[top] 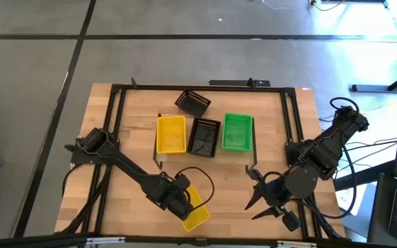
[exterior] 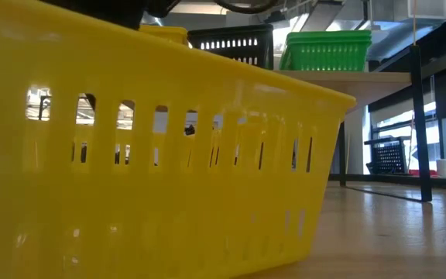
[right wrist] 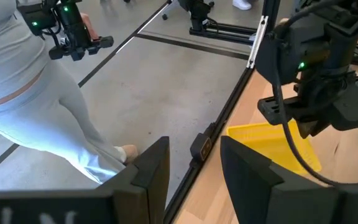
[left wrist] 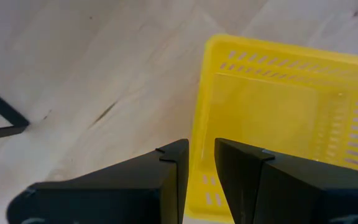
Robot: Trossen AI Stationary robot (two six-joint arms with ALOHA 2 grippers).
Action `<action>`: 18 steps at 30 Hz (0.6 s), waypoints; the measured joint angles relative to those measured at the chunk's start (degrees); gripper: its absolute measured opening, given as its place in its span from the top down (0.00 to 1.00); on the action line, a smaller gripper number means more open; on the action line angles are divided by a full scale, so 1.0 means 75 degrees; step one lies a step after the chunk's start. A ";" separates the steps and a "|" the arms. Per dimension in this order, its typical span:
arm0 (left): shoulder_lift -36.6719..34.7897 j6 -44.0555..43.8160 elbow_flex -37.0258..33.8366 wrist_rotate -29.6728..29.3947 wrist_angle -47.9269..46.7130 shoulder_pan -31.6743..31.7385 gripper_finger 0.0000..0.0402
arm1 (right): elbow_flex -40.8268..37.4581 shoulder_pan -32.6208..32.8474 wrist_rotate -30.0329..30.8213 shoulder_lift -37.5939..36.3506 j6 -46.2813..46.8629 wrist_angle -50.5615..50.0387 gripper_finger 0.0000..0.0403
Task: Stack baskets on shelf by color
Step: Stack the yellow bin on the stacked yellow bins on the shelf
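Observation:
On the shelf (exterior: 362, 77) stand a yellow basket (top: 171, 134), a black basket (top: 205, 136) and a green basket (top: 238, 131), side by side. A second black basket (top: 193, 103) lies tilted on the table behind the shelf. Another yellow basket (top: 197, 212) rests on its bottom near the table's front edge and fills the low view (exterior: 169, 155). My left gripper (left wrist: 201, 158) points steeply down over this basket's far-left end, open by a narrow gap. My right gripper (top: 264, 200) hangs open above the table's near right part, with nothing between its fingers. My left gripper comes from above with one finger outside and one finger (left wrist: 241, 162) over the inside of the yellow basket's side wall (left wrist: 199, 124). Whether the fingers touch the wall cannot be told. The basket stays flat on the table.
Black rails (top: 116, 117) frame the wooden tabletop. Bare wood lies between the shelf and the front edge. In the right wrist view a person (right wrist: 48, 112) in light trousers stands on the floor beyond the table's edge.

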 joint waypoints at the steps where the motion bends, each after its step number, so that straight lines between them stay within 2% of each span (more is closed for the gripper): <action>1: 0.0016 0.0023 0.0000 0.0009 -0.0020 0.0025 0.83 | 0.0000 0.0000 0.0000 0.0000 -0.0003 -0.0002 0.66; 18: 0.0514 0.0254 0.0000 0.0106 -0.0013 0.0167 0.83 | -0.0003 0.0000 0.0003 0.0003 0.0000 -0.0048 0.66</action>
